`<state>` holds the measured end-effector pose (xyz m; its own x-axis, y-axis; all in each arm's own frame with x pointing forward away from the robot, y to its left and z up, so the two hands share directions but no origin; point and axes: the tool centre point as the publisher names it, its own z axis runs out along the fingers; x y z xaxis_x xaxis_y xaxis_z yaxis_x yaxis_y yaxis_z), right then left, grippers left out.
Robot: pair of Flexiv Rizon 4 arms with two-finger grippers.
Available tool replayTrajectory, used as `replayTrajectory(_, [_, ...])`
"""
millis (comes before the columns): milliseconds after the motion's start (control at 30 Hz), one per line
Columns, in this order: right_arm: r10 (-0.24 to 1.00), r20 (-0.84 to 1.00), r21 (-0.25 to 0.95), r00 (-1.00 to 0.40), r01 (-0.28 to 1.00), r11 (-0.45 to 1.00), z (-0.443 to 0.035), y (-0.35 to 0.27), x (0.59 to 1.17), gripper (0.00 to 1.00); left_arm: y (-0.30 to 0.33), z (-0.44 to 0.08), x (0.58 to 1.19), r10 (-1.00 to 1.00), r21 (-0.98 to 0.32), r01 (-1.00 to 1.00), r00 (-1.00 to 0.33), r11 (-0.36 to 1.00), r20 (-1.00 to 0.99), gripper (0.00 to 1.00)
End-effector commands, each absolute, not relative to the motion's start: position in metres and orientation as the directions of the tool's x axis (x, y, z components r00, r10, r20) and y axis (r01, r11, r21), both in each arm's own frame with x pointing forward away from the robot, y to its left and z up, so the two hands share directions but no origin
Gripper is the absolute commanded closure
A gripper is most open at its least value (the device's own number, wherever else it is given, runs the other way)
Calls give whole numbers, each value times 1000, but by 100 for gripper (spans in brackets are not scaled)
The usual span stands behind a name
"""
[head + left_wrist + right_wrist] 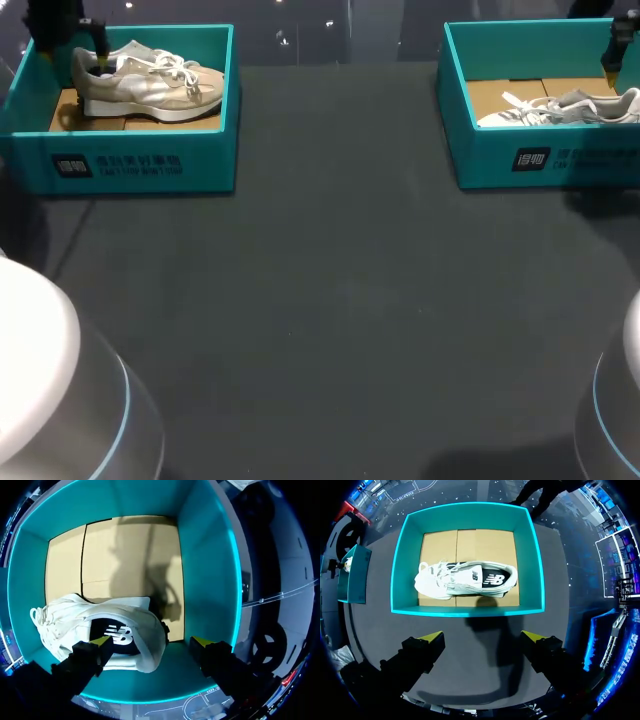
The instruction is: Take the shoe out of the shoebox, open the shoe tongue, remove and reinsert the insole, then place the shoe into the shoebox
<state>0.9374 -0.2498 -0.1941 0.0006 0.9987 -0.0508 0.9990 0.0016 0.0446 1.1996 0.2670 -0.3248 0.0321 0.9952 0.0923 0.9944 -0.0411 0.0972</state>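
Both of your grippers had their fingers spread, and each shoe sat in its box.
Your left gripper [151, 641] hung inside the teal left shoebox [140, 165] at the table's [330, 300] far left corner, one yellow tip over the heel opening of the left shoe [150, 85], the other clear of it near the box wall. Your right gripper [484, 636], holding nothing, had the right shoebox [467, 611] at the far right corner ahead of its fingers, with the right shoe [465, 580] on its cardboard floor.
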Motion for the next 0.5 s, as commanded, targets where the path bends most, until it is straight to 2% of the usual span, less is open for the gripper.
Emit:
replayTrajectory(33, [999, -52, 45, 2, 999, 1, -194, -250, 937, 0, 268, -332, 1209, 995, 74, 996, 33, -41, 95, 0])
replayTrajectory(333, [999, -52, 45, 2, 999, 1, -194, -250, 937, 0, 272, -342, 1210, 994, 49, 998, 22, -27, 110, 7])
replayTrajectory(500, [999, -52, 45, 2, 999, 1, -194, -250, 937, 0, 276, -350, 1208, 993, 28, 999, 15, -18, 121, 8])
